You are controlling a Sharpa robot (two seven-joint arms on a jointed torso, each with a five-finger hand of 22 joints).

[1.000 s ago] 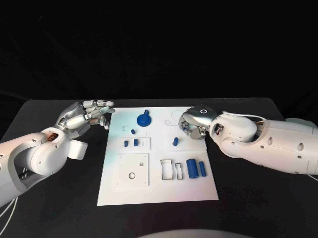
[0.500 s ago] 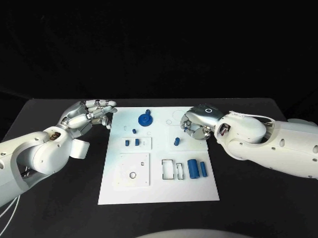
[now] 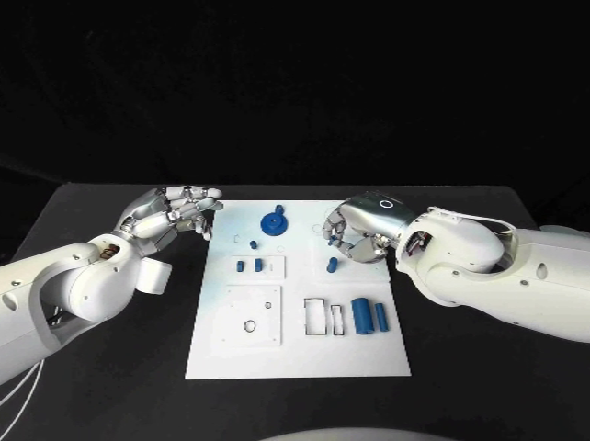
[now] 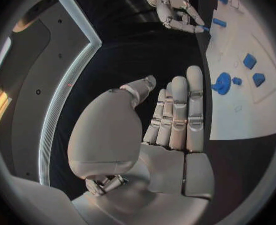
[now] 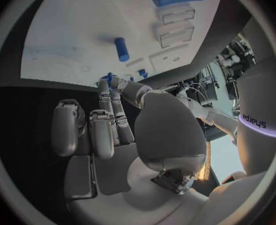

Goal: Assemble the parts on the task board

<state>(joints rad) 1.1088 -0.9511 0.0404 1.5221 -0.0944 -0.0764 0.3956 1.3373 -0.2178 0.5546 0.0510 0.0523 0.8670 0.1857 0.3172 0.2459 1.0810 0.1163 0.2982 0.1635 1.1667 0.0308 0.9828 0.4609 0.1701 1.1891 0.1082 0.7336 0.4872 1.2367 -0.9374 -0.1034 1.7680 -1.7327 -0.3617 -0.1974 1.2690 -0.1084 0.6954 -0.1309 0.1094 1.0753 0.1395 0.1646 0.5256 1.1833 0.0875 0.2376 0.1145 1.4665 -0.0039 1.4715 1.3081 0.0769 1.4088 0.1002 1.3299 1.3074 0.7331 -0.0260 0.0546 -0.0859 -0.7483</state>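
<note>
Above the white rectangular task board (image 3: 295, 358) we hold a small blue peg in the fingertips of our silver right hand (image 3: 352, 234), poised near another small blue cylindrical peg (image 3: 333, 265) lying mid-board. Our left hand (image 3: 175, 213) waits beside the board's edge, fingers loosely apart, holding nothing.
</note>
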